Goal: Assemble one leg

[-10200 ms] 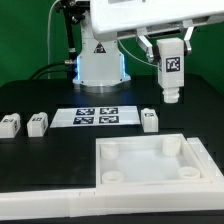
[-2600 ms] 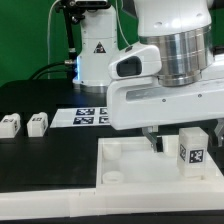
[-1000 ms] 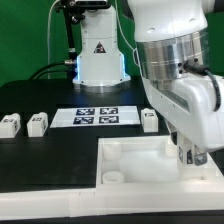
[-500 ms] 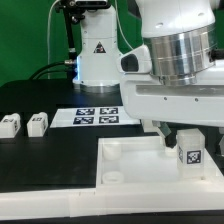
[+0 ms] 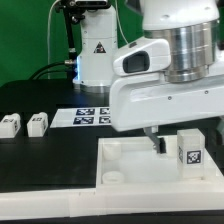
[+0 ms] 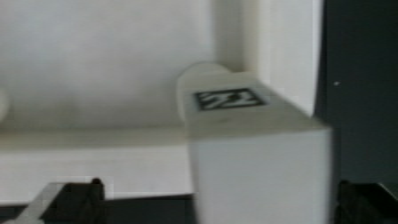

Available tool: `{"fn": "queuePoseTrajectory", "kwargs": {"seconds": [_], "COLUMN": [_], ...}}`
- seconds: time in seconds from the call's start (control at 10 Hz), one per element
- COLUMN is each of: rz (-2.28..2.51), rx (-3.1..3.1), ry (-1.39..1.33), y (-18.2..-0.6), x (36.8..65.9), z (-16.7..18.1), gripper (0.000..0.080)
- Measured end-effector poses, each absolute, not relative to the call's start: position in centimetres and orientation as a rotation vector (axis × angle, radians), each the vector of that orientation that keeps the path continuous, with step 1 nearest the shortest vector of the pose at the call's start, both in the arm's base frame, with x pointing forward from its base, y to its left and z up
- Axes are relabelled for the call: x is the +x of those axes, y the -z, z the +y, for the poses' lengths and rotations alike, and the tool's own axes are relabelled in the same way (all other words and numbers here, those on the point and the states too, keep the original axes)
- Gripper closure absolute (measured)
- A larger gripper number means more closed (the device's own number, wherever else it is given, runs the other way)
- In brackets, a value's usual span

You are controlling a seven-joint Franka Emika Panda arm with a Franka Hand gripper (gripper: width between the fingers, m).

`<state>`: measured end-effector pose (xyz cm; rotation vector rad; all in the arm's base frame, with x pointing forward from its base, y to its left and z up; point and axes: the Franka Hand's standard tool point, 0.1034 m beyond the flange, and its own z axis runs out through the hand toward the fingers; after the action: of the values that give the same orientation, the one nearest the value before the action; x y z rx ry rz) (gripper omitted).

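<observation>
One white leg (image 5: 190,150) with a marker tag stands upright in the front right corner of the large white tray-like top (image 5: 125,165). My gripper (image 5: 187,141) straddles this leg with its jaws open. One dark finger (image 5: 155,143) stands apart from the leg on the exterior view's left; the other shows at the right edge. In the wrist view the leg (image 6: 258,150) rises between the fingertips of my gripper (image 6: 222,205), with a gap on one side. Two more legs (image 5: 10,124) (image 5: 37,123) lie on the black table at the left.
The marker board (image 5: 88,116) lies on the table behind the top, partly covered by my arm. The robot base (image 5: 97,55) stands at the back. A round hole (image 5: 113,176) sits in the top's front left corner.
The leg, once held in the air at the back right, now stands in the top's corner. In the last second my wrist has turned around it; the leg stays put.
</observation>
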<state>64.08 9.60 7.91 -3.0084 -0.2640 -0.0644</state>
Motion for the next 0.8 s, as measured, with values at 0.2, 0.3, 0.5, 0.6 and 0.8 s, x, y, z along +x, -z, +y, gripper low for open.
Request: {"fn": "queuePoseTrajectory", "kwargs": {"seconds": [0.2, 0.3, 0.5, 0.6, 0.8], "rz": [-0.219, -0.116, 0.301, 0.447, 0.744], "rx": [-3.011, -3.013, -2.986, -2.963, -2.901], "ry": [0.063, 0.057, 0.029, 0.017, -0.011], "y": [-7.92, -7.92, -7.92, -7.92, -7.71], "x": [64.1, 64.09, 64.06, 64.05, 64.34], "z": [9.57, 9.63, 9.92, 10.01, 9.86], "gripper": [0.0274, 0.0274, 0.0508, 0.0508, 0.0508]}}
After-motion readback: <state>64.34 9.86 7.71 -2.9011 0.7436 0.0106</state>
